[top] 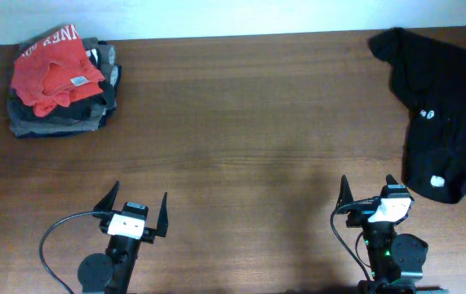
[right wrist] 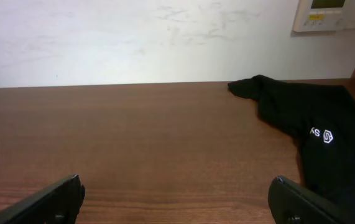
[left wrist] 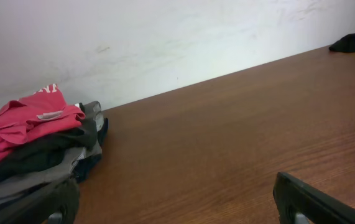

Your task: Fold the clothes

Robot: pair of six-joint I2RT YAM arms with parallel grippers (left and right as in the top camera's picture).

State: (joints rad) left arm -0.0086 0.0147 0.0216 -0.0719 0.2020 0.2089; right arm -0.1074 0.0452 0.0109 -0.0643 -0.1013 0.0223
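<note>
A crumpled black garment point(top: 439, 114) with small white logos lies unfolded at the table's right side; it also shows in the right wrist view point(right wrist: 326, 134) and, far off, in the left wrist view point(left wrist: 354, 42). A stack of folded clothes point(top: 61, 80), red on top over black and grey, sits at the far left; it shows in the left wrist view point(left wrist: 31, 146). My left gripper point(top: 140, 206) is open and empty near the front edge. My right gripper point(top: 366, 189) is open and empty, just left of the black garment's lower end.
The wooden table point(top: 241, 131) runs back to a white wall point(right wrist: 133, 37). A white wall panel point(right wrist: 332, 14) is mounted at the upper right in the right wrist view. Both arm bases and cables sit at the front edge.
</note>
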